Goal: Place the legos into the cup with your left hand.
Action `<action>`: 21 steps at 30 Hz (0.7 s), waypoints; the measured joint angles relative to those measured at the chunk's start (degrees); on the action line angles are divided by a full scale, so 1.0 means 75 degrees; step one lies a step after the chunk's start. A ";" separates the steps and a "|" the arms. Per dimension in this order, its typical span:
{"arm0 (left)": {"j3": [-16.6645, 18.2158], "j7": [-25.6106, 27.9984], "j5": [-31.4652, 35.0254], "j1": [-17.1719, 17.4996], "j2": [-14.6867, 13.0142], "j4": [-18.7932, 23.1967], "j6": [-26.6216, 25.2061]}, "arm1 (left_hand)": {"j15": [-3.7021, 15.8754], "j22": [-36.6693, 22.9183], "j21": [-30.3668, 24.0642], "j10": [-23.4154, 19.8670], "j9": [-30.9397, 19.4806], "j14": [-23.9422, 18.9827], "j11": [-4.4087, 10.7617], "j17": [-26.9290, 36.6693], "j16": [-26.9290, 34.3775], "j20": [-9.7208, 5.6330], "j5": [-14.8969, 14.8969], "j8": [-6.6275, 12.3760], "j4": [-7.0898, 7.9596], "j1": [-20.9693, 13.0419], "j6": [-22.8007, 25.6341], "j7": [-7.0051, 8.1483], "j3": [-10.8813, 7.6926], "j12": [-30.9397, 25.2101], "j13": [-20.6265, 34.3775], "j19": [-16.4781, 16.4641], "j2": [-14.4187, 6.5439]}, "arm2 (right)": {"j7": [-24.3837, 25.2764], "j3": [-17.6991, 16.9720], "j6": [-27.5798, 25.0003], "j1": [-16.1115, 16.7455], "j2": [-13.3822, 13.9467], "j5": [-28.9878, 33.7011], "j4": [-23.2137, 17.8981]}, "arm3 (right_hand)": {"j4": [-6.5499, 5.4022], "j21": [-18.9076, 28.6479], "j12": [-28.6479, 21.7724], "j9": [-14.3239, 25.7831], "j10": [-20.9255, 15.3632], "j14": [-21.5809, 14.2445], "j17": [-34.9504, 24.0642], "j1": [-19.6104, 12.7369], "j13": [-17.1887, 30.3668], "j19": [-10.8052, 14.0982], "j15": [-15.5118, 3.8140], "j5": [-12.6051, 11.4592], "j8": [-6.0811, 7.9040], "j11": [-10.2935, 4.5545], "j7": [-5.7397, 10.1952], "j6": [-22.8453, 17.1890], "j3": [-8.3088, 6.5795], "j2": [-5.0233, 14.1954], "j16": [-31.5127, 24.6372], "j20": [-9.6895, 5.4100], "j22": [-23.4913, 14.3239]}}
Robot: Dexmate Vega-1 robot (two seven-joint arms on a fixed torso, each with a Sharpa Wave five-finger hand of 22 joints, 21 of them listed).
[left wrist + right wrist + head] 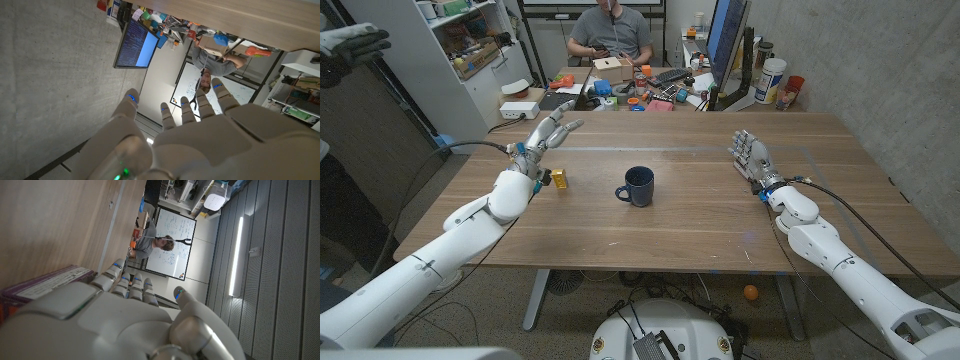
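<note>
A: What is the left robot hand [549, 133] doing?

B: It is up in the air in the left middle of the frame. Its fingers are spread and it holds nothing. The right robot hand [749, 156] is spread too, on the right side.

A: Where is the lego [558, 179]?

B: It is a small yellow block on the surface [680, 215], just below the left robot hand. The dark blue cup [637, 186] stands in the middle, a little to its right.

A: What could go wrong?

B: I think the block is so small that big fingers could push it away. It could also hit the cup's rim and bounce out.
</note>
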State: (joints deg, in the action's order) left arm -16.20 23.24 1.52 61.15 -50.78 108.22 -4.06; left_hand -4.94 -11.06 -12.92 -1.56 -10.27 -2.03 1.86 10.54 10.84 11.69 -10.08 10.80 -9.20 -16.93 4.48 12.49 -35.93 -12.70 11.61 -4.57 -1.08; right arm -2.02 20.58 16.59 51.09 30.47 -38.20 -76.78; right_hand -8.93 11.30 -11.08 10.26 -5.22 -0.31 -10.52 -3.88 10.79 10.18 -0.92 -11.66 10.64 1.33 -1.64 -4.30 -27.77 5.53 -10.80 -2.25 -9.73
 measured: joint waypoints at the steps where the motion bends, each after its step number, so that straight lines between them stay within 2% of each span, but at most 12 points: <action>1: 0.0016 0.0002 0.0150 0.0022 -0.0080 0.0111 -0.0181 | -0.0001 0.0000 0.0000 0.0000 0.0000 0.0000 0.0000 0.0000 0.0000 0.0020 0.0000 0.0000 0.0000 -0.0011 0.0000 0.0000 0.0000 0.0000 0.0000 -0.0021 0.0011 | -0.0004 -0.0001 0.0003 0.0002 0.0000 -0.0003 0.0001 | 0.0000 0.0000 0.0000 0.0000 0.0000 0.0000 0.0000 0.0000 0.0000 0.0000 0.0000 0.0000 0.0000 0.0000 0.0000 0.0000 0.0000 0.0000 0.0000 0.0000 0.0000; 6: 0.0057 0.0001 0.0429 0.0077 -0.0313 0.0437 -0.0518 | 0.0000 0.0000 -0.0036 0.0041 0.0000 0.0000 0.0039 0.0000 0.0000 0.0029 0.0000 0.0000 -0.0053 -0.0055 -0.0082 -0.0001 0.0008 0.0028 -0.0001 -0.0030 0.0055 | -0.0034 -0.0003 0.0028 0.0002 0.0000 -0.0021 0.0017 | 0.0000 0.0000 0.0000 0.0000 0.0000 0.0000 0.0000 0.0000 0.0000 0.0000 0.0000 0.0000 0.0000 0.0000 0.0000 0.0000 0.0000 0.0000 0.0000 0.0000 0.0000; 7: 0.0062 -0.0041 0.0692 0.0088 -0.0391 0.0537 -0.0853 | 0.0000 0.0000 -0.0036 0.0058 -0.0011 0.0000 0.0024 0.0000 0.0000 0.0029 0.0000 0.0000 -0.0059 -0.0072 -0.0082 -0.0001 0.0002 0.0028 0.0000 -0.0030 0.0072 | -0.0042 -0.0005 0.0033 0.0002 -0.0001 -0.0024 0.0041 | 0.0000 0.0000 0.0000 0.0000 0.0000 0.0000 0.0000 0.0000 0.0000 0.0000 0.0000 0.0000 0.0000 0.0000 0.0000 0.0000 0.0000 0.0000 0.0000 0.0000 0.0000; 13: 0.0050 -0.0238 0.1149 0.0085 -0.0690 0.0886 -0.1485 | -0.0025 0.0000 -0.0036 0.0083 -0.0037 0.0024 0.0000 0.0000 0.0000 0.0043 0.0000 0.0000 -0.0061 -0.0112 -0.0127 -0.0013 -0.0001 0.0028 -0.0001 -0.0048 0.0112 | -0.0077 -0.0008 0.0062 0.0001 -0.0010 -0.0029 0.0096 | 0.0000 0.0000 0.0000 0.0000 -0.0014 0.0000 0.0000 0.0000 0.0000 0.0000 0.0000 0.0000 0.0000 0.0014 0.0000 0.0000 0.0000 0.0000 0.0000 0.0000 0.0000; 17: -0.0036 -0.0397 0.1397 0.0026 -0.0868 0.1078 -0.1839 | 0.0008 0.0001 -0.0118 0.0083 -0.0037 -0.0268 0.0000 0.0015 0.0089 0.0012 0.0000 0.0000 -0.0092 -0.0283 -0.0219 -0.0026 0.0030 0.0027 0.0034 -0.0382 0.0203 | -0.0095 -0.0011 0.0086 -0.0008 -0.0018 -0.0035 0.0127 | 0.0000 0.0000 0.0000 0.0000 -0.0014 0.0000 0.0001 0.0000 0.0000 0.0000 0.0000 0.0000 0.0000 0.0014 0.0000 0.0000 0.0000 0.0000 0.0000 0.0000 0.0001; 21: -0.0161 -0.0599 0.1677 -0.0086 -0.1047 0.1261 -0.2235 | 0.0010 0.0000 -0.0178 0.0083 -0.0037 -0.0337 0.0000 0.0037 0.0089 -0.0031 0.0000 0.0000 -0.0091 -0.0331 -0.0218 -0.0026 0.0073 0.0027 0.0037 -0.0494 0.0252 | -0.0113 -0.0012 0.0104 -0.0023 -0.0025 -0.0039 0.0159 | 0.0000 0.0000 0.0000 0.0000 -0.0014 0.0000 0.0001 0.0000 0.0000 0.0000 0.0000 0.0000 0.0000 0.0014 0.0000 0.0000 0.0000 0.0000 0.0000 0.0000 0.0000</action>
State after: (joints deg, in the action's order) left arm -17.41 18.74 14.10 60.50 -58.63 117.68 -20.83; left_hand -4.86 -11.05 -14.25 -0.94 -10.55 -4.55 1.86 10.82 11.50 11.46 -10.08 10.80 -9.88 -19.41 2.85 12.30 -35.38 -12.49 11.89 -8.27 0.81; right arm -2.86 20.48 17.37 50.92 30.28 -38.50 -75.59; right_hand -8.93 11.30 -11.08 10.25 -5.32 -0.31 -10.52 -3.88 10.79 10.18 -0.92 -11.66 10.64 1.44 -1.64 -4.30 -27.77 5.52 -10.80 -2.25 -9.73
